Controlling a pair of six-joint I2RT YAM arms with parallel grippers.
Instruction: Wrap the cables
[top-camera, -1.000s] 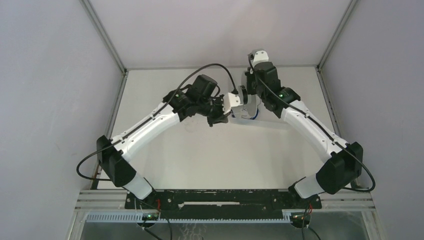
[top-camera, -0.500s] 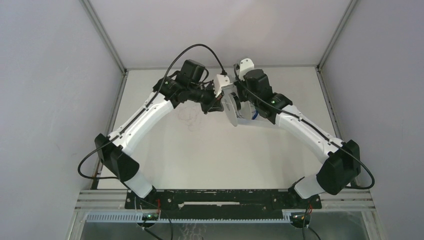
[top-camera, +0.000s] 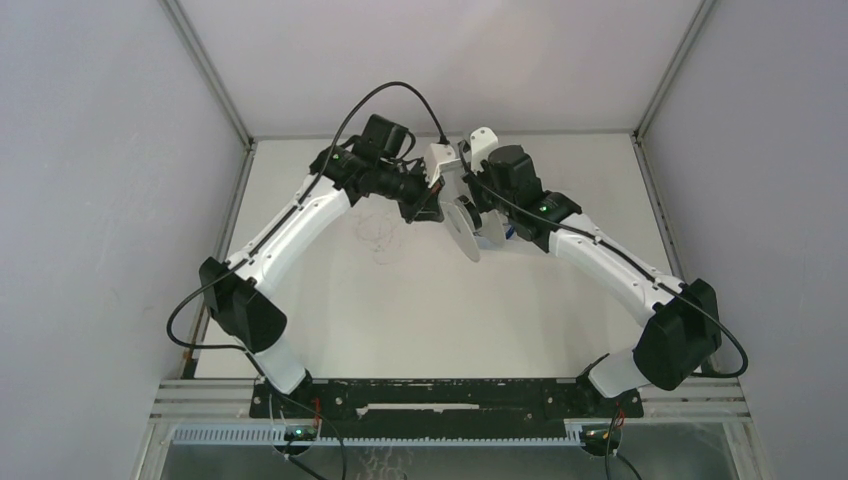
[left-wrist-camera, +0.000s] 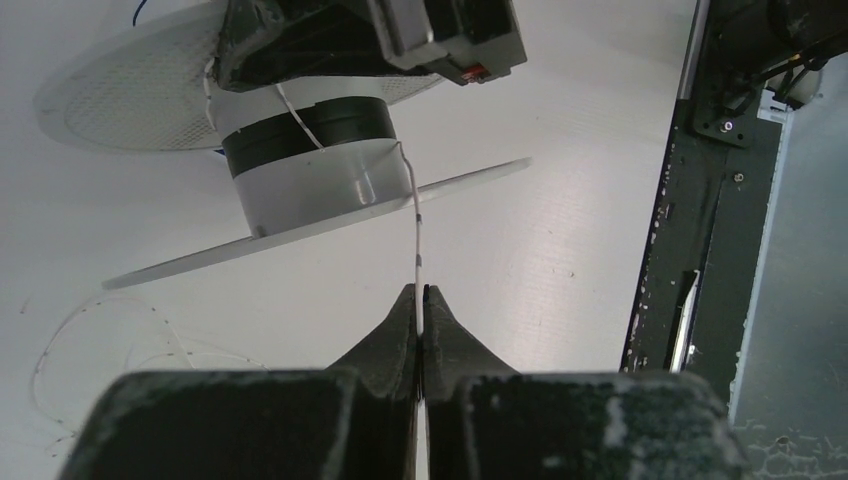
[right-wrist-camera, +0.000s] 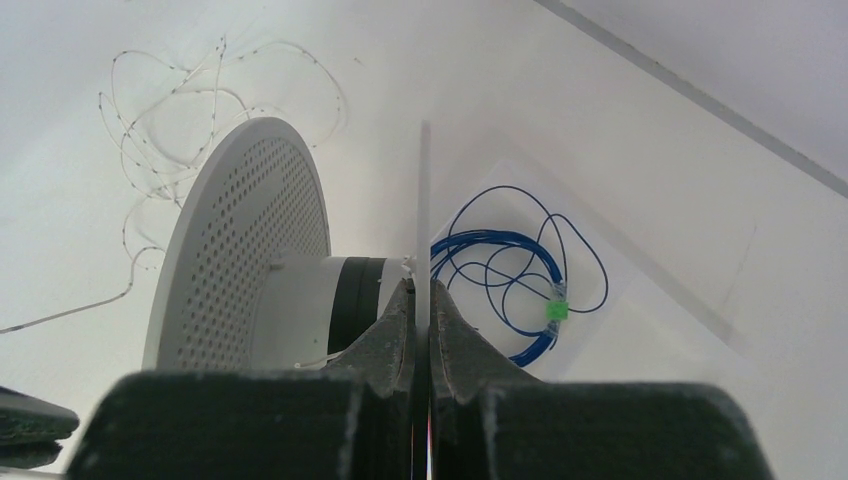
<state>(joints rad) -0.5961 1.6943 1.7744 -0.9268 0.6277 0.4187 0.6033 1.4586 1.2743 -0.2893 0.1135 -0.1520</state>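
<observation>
Wrapping under way, well short of done.
Nipped tight in the left gripper (left-wrist-camera: 421, 292): the cables (left-wrist-camera: 416, 225), led taut up to the hub of the spool (left-wrist-camera: 300, 190). Held by the right gripper (right-wrist-camera: 421, 290), closed narrow on one flange (right-wrist-camera: 423, 200). Seemingly few turns wound; beyond, loose loops (top-camera: 378, 235) left lying on the table (top-camera: 450, 320), a blue coil (right-wrist-camera: 500, 270) farther off.

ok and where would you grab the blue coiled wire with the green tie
Probably at the green tie, where the blue coiled wire is bunched into one bundle. Come from straight above: it lies flat, and elsewhere its loops splay apart.
</observation>
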